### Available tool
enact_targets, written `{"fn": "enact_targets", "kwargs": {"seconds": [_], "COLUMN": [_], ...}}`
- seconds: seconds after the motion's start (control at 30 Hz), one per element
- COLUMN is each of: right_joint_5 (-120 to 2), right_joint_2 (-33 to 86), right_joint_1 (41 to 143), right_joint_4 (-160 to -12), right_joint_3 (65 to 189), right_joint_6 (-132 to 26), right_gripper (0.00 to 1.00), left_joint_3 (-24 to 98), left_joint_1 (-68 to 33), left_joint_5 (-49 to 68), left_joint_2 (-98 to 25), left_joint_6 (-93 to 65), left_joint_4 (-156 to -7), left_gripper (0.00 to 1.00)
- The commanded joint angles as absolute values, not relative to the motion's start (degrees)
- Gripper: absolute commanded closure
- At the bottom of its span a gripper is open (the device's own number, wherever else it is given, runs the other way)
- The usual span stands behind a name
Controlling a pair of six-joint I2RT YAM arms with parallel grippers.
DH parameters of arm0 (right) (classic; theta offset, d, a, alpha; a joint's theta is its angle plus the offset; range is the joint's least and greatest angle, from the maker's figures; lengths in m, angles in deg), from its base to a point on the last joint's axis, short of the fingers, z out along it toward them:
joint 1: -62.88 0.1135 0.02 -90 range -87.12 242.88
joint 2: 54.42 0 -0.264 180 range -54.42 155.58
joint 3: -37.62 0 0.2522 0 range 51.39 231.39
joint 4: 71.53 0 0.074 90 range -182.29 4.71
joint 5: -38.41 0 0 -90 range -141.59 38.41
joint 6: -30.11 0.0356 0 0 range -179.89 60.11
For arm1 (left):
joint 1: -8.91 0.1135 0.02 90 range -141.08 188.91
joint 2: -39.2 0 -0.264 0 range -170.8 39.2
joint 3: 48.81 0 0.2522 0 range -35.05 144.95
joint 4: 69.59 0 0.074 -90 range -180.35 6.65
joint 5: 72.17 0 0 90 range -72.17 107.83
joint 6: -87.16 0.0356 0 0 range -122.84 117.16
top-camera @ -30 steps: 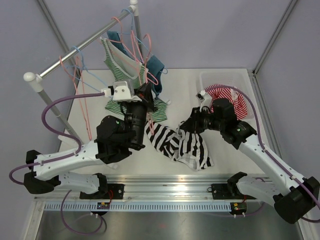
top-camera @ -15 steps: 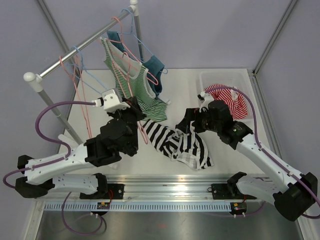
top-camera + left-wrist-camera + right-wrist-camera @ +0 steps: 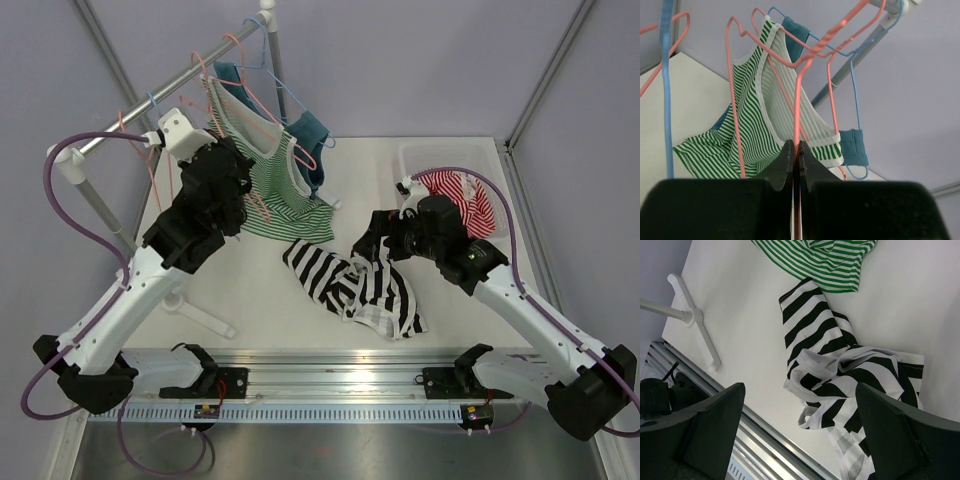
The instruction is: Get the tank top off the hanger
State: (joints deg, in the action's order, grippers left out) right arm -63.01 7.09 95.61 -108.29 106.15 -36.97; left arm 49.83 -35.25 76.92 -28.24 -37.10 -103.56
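Note:
A black-and-white striped tank top [image 3: 360, 285] [image 3: 840, 360] lies crumpled on the white table, free of any hanger. My right gripper [image 3: 375, 240] [image 3: 801, 432] hovers open well above it, with nothing between its fingers. My left gripper [image 3: 243, 192] [image 3: 796, 147] is raised near the rack rail. It is shut on the wire of a bare pink hanger [image 3: 797, 95]. Behind that hanger, a green-striped tank top [image 3: 285, 190] [image 3: 755, 135] hangs on another pink hanger, its hem resting on the table.
The clothes rail [image 3: 150, 110] carries several pink and blue hangers and a teal garment [image 3: 310, 135]. Its white foot [image 3: 200, 315] [image 3: 695, 322] lies at the front left. A clear bin [image 3: 450, 155] at the back right holds a red-striped garment [image 3: 465, 195].
My left arm has swung back to the left with the pink hanger, away from the black-and-white top. My right gripper has opened and let go of that top.

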Motion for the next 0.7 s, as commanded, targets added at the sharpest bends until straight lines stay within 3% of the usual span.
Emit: {"fn": "enact_targets", "kwargs": {"seconds": [0.0,0.67], "right_joint_5": [-62.48,-65.03], "right_joint_2": [6.83,9.3], "right_joint_1": [95.84,95.93], "right_joint_4": [-107.44,-106.38], "right_joint_3": [108.34,108.78], "right_joint_6": [-37.83,-37.91], "right_gripper": [0.01,0.01], "left_joint_3": [53.71,43.0], "left_joint_1": [-30.74,-19.21], "left_joint_5": [68.64,65.47], "left_joint_2": [-30.05,-24.27], "left_joint_6": [-38.88,-47.57], "left_joint_4": [-102.86,-105.05], "left_gripper": [1.0,1.0]}}
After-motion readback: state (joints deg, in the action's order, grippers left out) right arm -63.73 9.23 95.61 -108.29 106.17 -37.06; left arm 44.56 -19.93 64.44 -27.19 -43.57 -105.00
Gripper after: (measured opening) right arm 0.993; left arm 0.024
